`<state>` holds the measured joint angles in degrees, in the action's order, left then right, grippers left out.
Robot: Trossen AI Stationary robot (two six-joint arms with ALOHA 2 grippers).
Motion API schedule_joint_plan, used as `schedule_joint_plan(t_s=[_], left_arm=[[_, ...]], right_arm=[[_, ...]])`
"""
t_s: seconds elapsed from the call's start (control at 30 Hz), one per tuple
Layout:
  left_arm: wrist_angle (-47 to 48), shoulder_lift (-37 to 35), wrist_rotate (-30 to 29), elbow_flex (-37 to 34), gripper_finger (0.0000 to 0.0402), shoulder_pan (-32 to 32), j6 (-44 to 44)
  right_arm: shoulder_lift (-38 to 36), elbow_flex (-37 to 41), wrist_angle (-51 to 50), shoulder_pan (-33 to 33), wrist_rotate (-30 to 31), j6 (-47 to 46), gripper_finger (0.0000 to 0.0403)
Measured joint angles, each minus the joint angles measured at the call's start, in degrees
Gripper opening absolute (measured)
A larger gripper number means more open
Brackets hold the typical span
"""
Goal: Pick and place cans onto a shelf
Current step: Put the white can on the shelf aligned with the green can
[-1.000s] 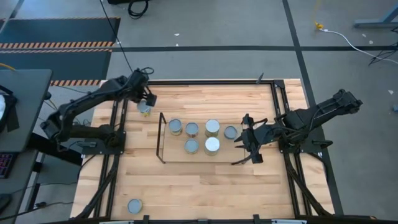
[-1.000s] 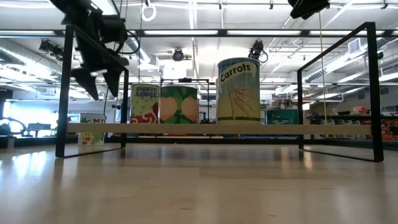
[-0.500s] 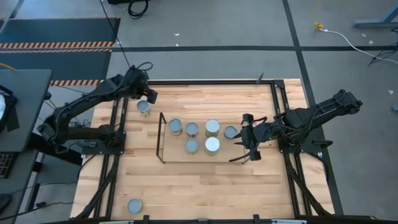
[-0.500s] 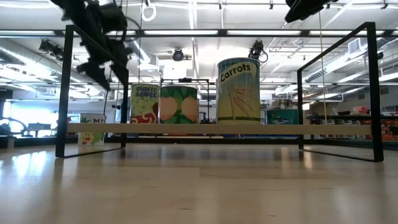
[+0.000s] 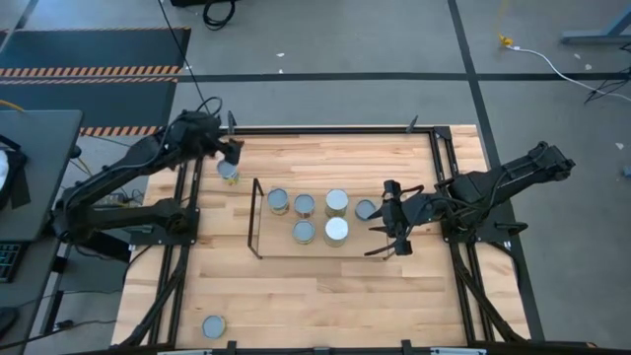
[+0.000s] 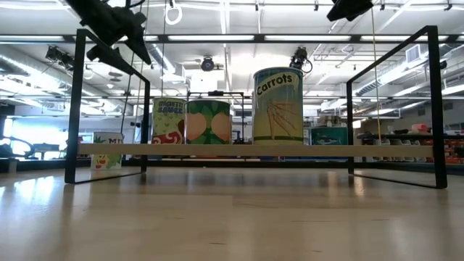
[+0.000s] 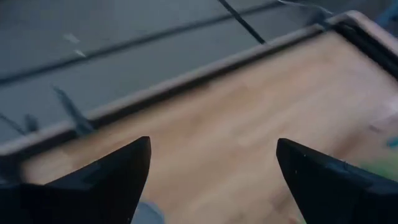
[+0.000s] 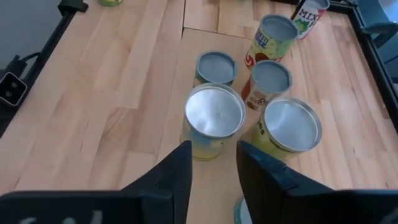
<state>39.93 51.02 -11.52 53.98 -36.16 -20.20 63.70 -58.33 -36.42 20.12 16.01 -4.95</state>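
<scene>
The pale wooden plank table [image 5: 325,296] carries the low dark metal-rod shelf [image 5: 258,219] near its middle, a sensible spot since both arms can get to it. Six short metal cans with round silver tops [image 5: 336,230] stand clustered on the shelf, so most of the loading looks done. Two are off it: a can with a tan side [image 5: 228,171] just beyond the shelf's left end, toward the far edge, and a grey-topped can [image 5: 213,326] well away by the near left corner.

The left gripper [image 5: 229,150] hovers high beside the stray toward the far edge, fingers spread wide and empty, probably lining up for a pick from above. The right gripper [image 5: 391,219] waits at the shelf's right end, fingers only slightly apart, holding nothing, beside the rightmost can [image 5: 366,209].
</scene>
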Motion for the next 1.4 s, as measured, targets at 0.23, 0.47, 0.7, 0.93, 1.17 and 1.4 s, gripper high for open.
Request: schedule_joint_plan(t_s=[0.23, 0.47, 0.7, 0.93, 1.17, 1.4], left_arm=[[-10.0, 2.2, -5.9, 0.0, 0.0338, -1.1, 8.7], [-13.0, 2.2, -5.6, 0.0, 0.0338, -0.9, 8.6], [-8.8, 2.5, -5.2, 0.0, 0.0378, -1.9, 5.8], [-1.4, 2.6, -5.8, 0.0, 0.0394, -0.8, 0.4], [8.1, 4.8, -12.1, 0.0, 0.0394, 4.4, -10.4], [14.2, 10.3, -11.7, -0.1, 0.0394, 5.6, -15.2]], right_arm=[[0.0, 0.0, -0.1, 0.0, 0.0, -2.0, 0.0134], [0.0, 0.0, -0.5, 0.0, -1.1, -2.9, 0.0135], [0.0, 0.0, -0.4, 0.0, -1.5, -3.2, 0.0148], [0.0, 0.0, -0.3, 0.0, -1.5, -4.1, 0.0171], [0.0, 0.0, -0.1, 0.0, -1.5, -4.1, 0.0184], [0.0, 0.0, -0.4, 0.0, -1.1, -4.0, 0.0185]])
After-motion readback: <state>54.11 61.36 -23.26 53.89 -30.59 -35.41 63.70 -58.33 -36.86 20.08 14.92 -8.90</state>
